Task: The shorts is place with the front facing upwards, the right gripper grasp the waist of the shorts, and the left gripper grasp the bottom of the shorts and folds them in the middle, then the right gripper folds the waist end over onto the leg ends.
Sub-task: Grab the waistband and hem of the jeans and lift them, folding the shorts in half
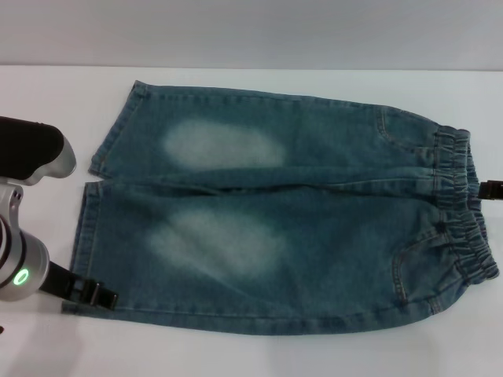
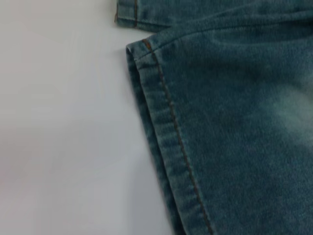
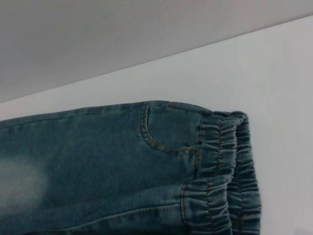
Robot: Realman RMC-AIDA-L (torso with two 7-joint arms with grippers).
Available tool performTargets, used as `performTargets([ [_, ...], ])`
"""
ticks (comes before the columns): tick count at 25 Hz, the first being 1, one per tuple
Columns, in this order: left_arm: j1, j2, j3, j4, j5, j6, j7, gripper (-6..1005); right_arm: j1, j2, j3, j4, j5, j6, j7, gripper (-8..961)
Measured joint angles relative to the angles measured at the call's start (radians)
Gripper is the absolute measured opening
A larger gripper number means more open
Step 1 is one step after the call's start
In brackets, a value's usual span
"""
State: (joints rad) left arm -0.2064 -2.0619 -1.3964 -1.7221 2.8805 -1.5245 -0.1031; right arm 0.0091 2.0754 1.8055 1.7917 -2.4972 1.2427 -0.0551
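1. Head view: the shorts lie flat across the white tabletop, waist right, leg ends left. The left tool sits at the near hem corner; it's not clamped, but whether it's open, I cannot tell. The right tool peeks in beside the waistband, state unclear too.
2. Left wrist view: stitched hem flat, a firm edge to pinch.
3. Right wrist view: puckered elastic, soft, floppy denim; I'd grab the thick band.
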Motion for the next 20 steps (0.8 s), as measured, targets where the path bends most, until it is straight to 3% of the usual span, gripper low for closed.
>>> performTargets([
  [15,-0.026,0.002,0.003,0.057,0.008,-0.004,-0.016,693,0.000,-0.001,0.000,0.002,0.001,0.004,-0.010,793],
  [20,-0.065,0.002,-0.004,0.078,0.003,-0.045,-0.008,688,-0.002,-0.002,0.000,0.002,0.011,0.008,-0.012,793],
])
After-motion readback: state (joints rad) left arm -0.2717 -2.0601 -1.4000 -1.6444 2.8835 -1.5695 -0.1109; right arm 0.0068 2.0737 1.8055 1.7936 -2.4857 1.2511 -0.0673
